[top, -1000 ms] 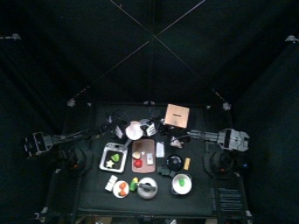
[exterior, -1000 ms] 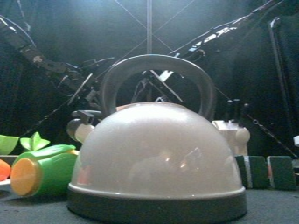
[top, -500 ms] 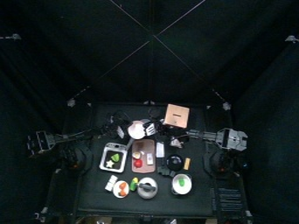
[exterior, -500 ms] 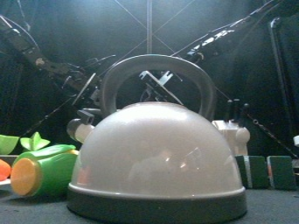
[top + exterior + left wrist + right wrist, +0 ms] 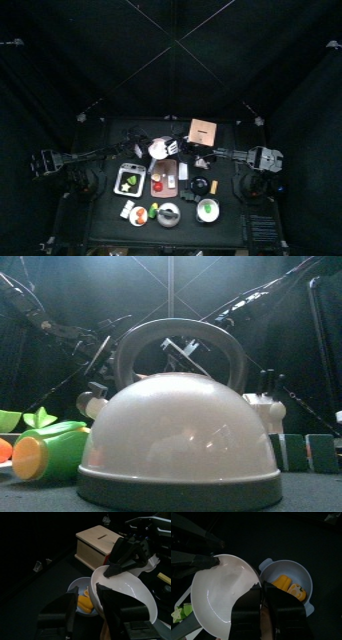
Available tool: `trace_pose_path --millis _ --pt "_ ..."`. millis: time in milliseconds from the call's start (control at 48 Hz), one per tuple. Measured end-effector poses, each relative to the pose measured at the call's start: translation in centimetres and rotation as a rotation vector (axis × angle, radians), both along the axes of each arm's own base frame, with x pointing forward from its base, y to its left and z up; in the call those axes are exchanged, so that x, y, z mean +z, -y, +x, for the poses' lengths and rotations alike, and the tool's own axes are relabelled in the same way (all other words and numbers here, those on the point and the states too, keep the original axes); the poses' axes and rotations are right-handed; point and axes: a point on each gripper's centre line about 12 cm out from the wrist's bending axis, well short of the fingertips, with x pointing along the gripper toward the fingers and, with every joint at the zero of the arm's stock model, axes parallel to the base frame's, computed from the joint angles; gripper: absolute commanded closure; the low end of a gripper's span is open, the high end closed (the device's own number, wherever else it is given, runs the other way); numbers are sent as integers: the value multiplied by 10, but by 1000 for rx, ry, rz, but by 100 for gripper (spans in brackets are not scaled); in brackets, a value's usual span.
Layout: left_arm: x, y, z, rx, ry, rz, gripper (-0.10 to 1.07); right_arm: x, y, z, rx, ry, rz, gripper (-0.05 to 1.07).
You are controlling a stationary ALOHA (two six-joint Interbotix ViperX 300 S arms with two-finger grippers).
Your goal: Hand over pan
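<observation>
The pan [image 5: 123, 592] hangs above the table [image 5: 247, 225] over a bowl of yellow pieces [image 5: 288, 584]. Left gripper [image 5: 87, 602] and right gripper [image 5: 264, 597] both pinch its rim. It appears rigid, light and smooth, best gripped at the rim.

Both arms matte black, thin tube links w/ chunkier joint housings. Left arm [image 5: 83, 156] has a pale grey block at its outer end; right arm [image 5: 254, 157] carries a lighter grey/white boxy unit near its base. Left gripper [image 5: 85, 609]: two flat black jaws, squared edges, slight sheen, blocky base. Right gripper [image 5: 271, 612]: two long black jaws, smooth, faint highlights along edges. Seen from the left wrist view, right gripper head is black, angular, multi-part, w/ dark cables behind.
</observation>
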Motion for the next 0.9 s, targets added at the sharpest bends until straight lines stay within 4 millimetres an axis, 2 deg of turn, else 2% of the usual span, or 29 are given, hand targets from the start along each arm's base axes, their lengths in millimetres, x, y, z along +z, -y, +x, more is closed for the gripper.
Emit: trace_pose_path --millis 521,896 --pt "6 -1 -5 24 92 52 16 -14 -8 -20 -8 -37 32 62" --pt "6 -2 -5 30 100 51 16 -12 -10 -26 -9 -36 31 62"
